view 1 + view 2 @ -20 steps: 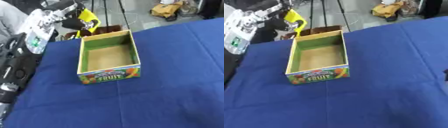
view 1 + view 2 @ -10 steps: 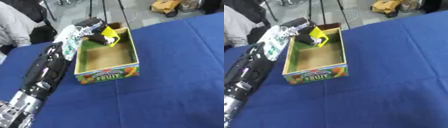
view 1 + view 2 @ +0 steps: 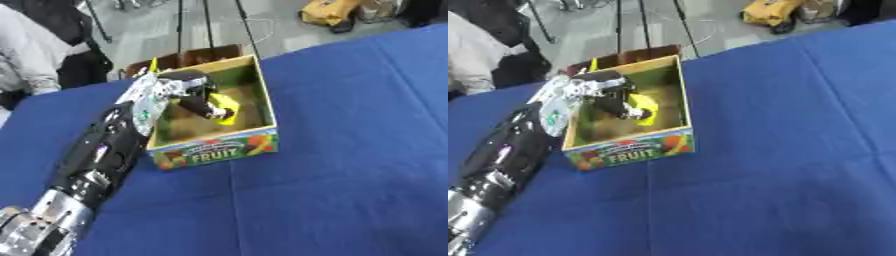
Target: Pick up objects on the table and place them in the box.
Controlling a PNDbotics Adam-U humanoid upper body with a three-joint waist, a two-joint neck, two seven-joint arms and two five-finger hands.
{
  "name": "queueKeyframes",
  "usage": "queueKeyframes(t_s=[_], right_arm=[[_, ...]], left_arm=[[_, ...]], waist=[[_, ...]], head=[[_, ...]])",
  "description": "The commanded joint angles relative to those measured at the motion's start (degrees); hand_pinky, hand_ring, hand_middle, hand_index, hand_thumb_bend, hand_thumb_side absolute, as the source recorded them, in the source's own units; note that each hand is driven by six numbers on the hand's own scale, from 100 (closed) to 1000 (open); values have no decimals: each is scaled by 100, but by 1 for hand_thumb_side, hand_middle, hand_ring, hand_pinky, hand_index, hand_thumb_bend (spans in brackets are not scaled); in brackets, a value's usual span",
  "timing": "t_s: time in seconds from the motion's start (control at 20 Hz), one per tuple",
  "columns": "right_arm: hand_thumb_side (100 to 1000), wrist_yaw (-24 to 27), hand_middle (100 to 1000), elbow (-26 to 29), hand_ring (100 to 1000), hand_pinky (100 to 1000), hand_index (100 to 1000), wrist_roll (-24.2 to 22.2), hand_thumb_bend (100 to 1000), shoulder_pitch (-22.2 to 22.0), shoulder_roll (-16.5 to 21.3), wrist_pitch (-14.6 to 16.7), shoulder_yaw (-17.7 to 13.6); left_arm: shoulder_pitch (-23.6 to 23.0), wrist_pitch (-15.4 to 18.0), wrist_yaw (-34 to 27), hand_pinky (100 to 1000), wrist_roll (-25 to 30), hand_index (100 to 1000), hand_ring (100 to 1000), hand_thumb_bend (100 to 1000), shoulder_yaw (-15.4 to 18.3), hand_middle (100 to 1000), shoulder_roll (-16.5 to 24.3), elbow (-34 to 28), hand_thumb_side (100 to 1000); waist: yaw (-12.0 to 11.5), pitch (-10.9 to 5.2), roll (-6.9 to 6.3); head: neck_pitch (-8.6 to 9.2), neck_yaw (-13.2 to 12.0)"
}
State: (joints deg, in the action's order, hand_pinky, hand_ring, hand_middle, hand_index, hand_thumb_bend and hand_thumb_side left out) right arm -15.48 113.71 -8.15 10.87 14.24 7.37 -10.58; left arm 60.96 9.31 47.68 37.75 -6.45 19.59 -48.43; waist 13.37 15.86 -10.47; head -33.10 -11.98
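My left hand [image 3: 194, 92] is down inside the fruit box [image 3: 219, 148] on the blue table [image 3: 350, 150], fingers curled around a yellow object [image 3: 223, 107].

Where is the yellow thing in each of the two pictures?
Left eye view: the yellow thing is at the middle from left to right, upper half, low inside the fruit box, held by the left robot hand.
Right eye view: it sits further left in the picture, in the same box.
Shared landmark: the word FRUIT on the box's front wall, just below the yellow thing in both views.
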Motion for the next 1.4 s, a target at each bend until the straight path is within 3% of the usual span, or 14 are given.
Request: queueKeyframes(t_s=[0.05, 0.25, 0.4, 0.55, 0.6, 0.7, 0.95, 1.2, 1.25, 1.4], right_arm=[[643, 41, 591, 89, 920, 801, 807, -2, 100, 49, 93, 12, -7], [644, 32, 591, 89, 921, 802, 808, -7, 100, 23, 92, 15, -9], [645, 9, 591, 89, 922, 803, 808, -21, 100, -20, 85, -2, -13], [645, -8, 591, 89, 923, 803, 808, -16, 100, -70, 81, -16, -25], [645, -12, 591, 89, 923, 803, 808, -11, 100, -89, 80, -20, -32], [645, -29, 591, 89, 924, 804, 809, 1, 100, -138, 76, -33, -50], [644, -65, 591, 89, 924, 803, 809, 38, 100, -224, 57, -62, -95], [645, -80, 591, 89, 923, 803, 808, 118, 100, -261, 55, -79, -161], [642, -56, 591, 89, 918, 800, 807, 161, 100, -233, 42, -81, -188], [640, 46, 591, 89, 917, 799, 807, 257, 100, -201, 39, -89, -217]], left_arm=[[76, 179, 78, 642, 229, 844, 731, 561, 38, 697, 103, -56, 663], [78, 210, 500, 732, 132, 978, 825, 757, 66, 808, 136, -182, 704], [95, 127, 555, 715, -248, 973, 818, 801, 177, 802, 188, -474, 757], [107, -145, 503, 665, -1197, 926, 775, 764, 340, 749, 289, -1022, 845], [99, -250, 477, 623, -1580, 875, 746, 677, 389, 713, 334, -1240, 863], [46, -499, 342, 580, -2360, 843, 714, 641, 475, 678, 435, -1755, 874], [-320, -1120, -734, 440, -3677, 735, 585, 452, 648, 559, 805, -3268, 892], [-912, -1551, -1659, 399, -3938, 701, 550, 407, 685, 529, 1102, -4402, 890], [-1058, -1652, -1805, 375, -3952, 686, 530, 341, 771, 514, 1064, -4494, 885], [-1580, -1939, -2278, 352, -3923, 669, 513, 355, 1041, 503, 891, -4824, 895]], waist=[[0, -92, 83], [-29, -99, 100], [-84, -124, 111], [-145, -165, 129], [-169, -180, 136], [-226, -211, 150], [-399, -269, 193], [-557, -295, 236], [-640, -308, 287], [-819, -347, 371]], head=[[36, 8], [-9, 23], [-60, 49], [-124, 86], [-147, 104], [-207, 146], [-310, 273], [-356, 415], [-378, 479], [-420, 570]])
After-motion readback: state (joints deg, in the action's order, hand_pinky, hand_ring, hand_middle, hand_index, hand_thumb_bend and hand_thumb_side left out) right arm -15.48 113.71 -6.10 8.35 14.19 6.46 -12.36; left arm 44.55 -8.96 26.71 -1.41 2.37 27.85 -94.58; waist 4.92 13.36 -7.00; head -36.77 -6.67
